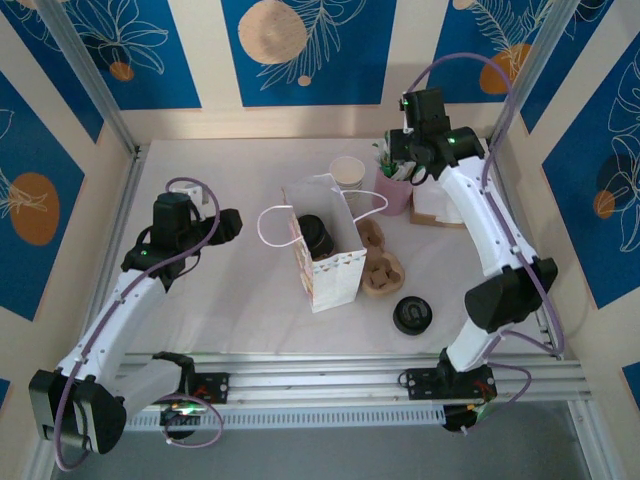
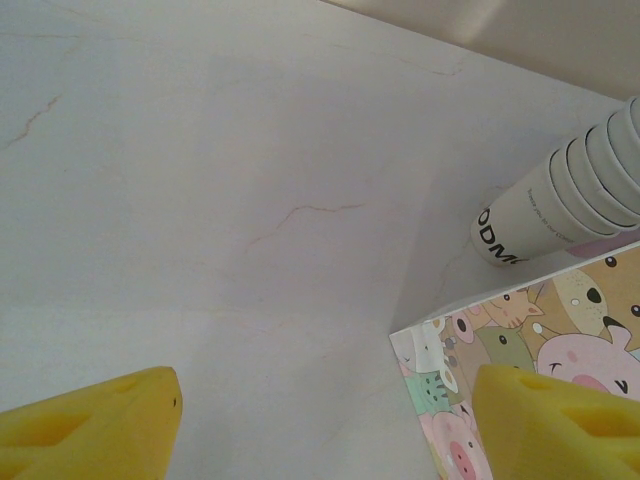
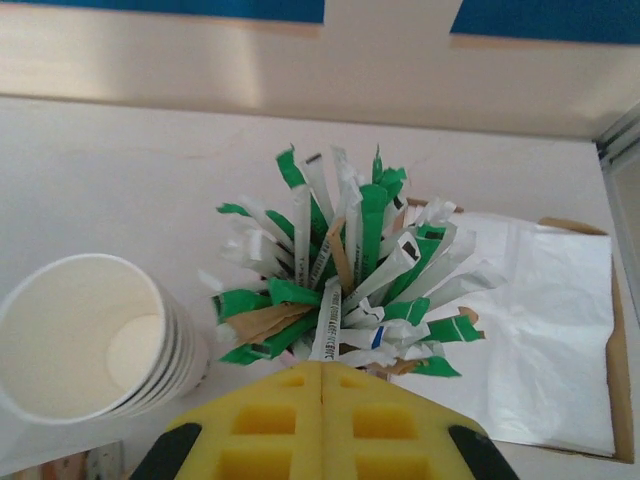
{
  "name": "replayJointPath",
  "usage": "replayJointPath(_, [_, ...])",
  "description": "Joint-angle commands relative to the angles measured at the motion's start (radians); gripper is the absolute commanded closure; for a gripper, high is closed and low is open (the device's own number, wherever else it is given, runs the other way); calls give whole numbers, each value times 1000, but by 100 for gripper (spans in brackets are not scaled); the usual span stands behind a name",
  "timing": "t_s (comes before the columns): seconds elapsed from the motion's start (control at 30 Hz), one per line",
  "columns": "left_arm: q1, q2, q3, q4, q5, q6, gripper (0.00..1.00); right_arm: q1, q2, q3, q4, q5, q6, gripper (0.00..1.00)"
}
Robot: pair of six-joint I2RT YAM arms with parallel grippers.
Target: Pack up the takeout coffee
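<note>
You have the takeout coffee point(image 1: 316, 237) standing inside the gift bag point(image 1: 335, 280), its black lid showing through the open top. Your left gripper point(image 2: 325, 420) is spread wide over the bare table point(image 2: 200, 200), one finger by the bag's cartoon-printed corner. Your right gripper point(image 3: 322, 372) is pressed almost together, above a bundle of paper-wrapped sticks point(image 3: 340, 270) just beside the stacked paper cups point(image 3: 90, 340).

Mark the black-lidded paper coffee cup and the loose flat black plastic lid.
black-lidded paper coffee cup point(image 1: 316, 236): top external view, on its lid.
loose flat black plastic lid point(image 1: 411, 314): top external view, its centre.
</note>
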Motion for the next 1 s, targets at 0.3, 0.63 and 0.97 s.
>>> replayJointPath(0.3, [-11,-7,-12,15,18,2,23,126,-333,40,15,-91,50,100])
replayJointPath(0.63, [-10,-24,-14,24,19,16,23,196,-509,-2,19,-200,107,100])
replayJointPath(0.97, [-9,-57,-47,75,33,29,23,236,-640,-95,3,-477,126,100])
